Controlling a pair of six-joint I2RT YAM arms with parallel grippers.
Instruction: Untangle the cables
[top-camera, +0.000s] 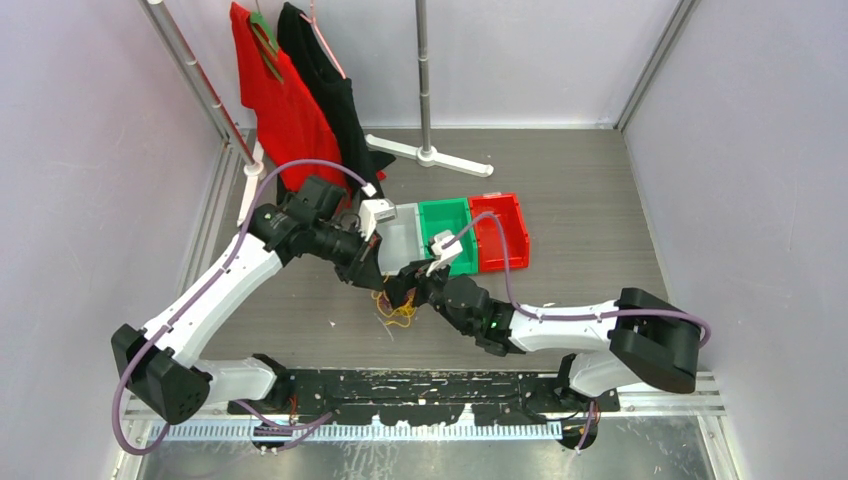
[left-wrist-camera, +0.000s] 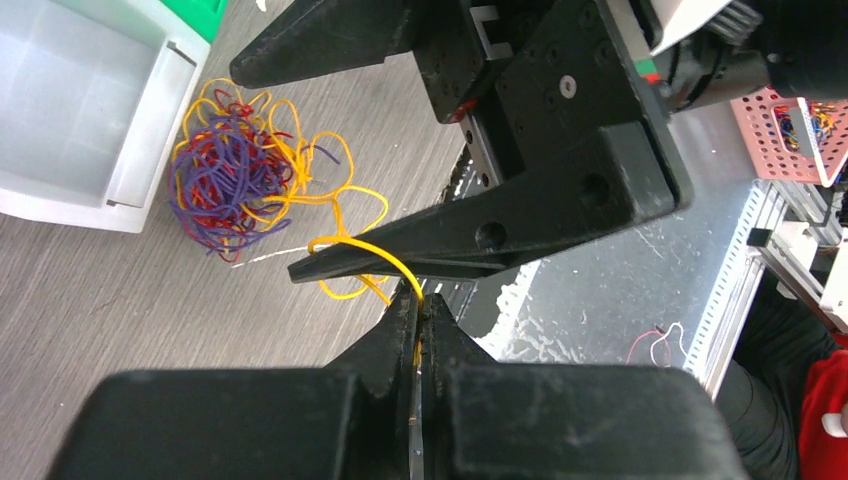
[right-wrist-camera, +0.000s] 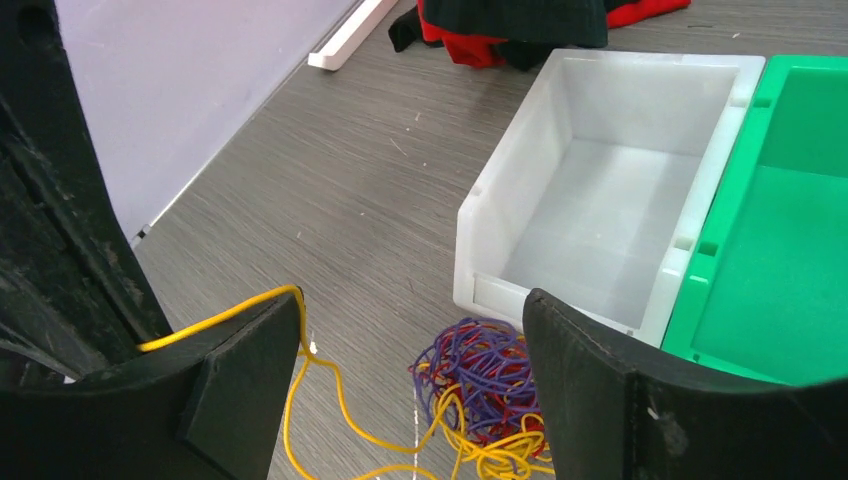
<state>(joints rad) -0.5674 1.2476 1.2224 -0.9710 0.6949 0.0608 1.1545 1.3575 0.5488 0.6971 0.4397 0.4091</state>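
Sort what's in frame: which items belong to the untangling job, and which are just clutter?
Job:
- cable tangle of yellow, purple and red strands
- yellow strand, pulled out of it
- left gripper, shut on that strand
- right gripper, open, with the strand draped over one finger

Lying about:
- white bin
- green bin
- red bin
- red shirt
- black garment
- pink basket

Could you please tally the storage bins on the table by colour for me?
white bin: 1
green bin: 1
red bin: 1
Total: 3 bins
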